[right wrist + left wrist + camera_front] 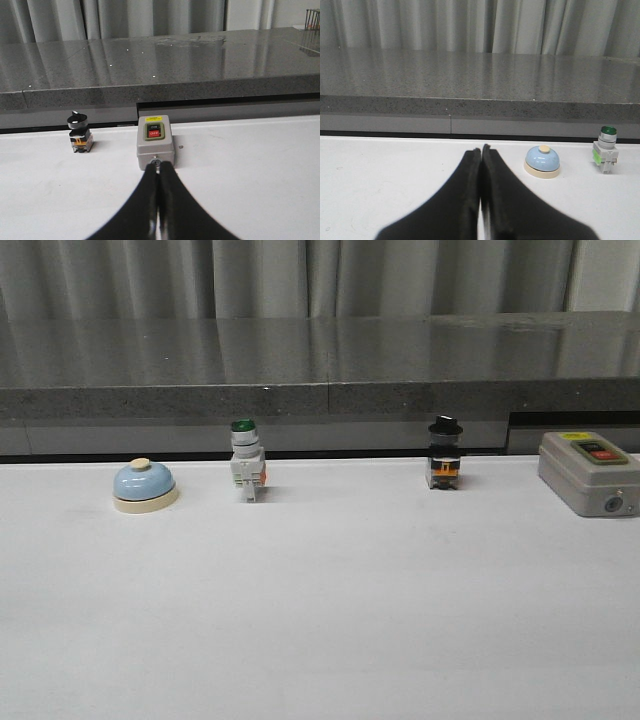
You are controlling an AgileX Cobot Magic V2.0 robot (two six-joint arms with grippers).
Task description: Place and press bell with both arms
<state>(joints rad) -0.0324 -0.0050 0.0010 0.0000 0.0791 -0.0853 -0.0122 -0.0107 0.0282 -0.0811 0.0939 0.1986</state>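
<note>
The light-blue dome bell (144, 485) with cream base and cream button stands on the white table at the far left, near the back edge. It also shows in the left wrist view (542, 161), apart from my left gripper (481, 149), which is shut and empty, to one side of it. My right gripper (158, 167) is shut and empty, its tips in line with the front face of the grey box with a red button (155, 140). Neither arm shows in the front view.
A green-capped white pushbutton switch (246, 471) stands right of the bell, also in the left wrist view (606, 156). A black-knobbed switch (445, 452) stands further right. The grey box (589, 473) sits at the far right. A grey stone ledge (320, 380) runs behind the table.
</note>
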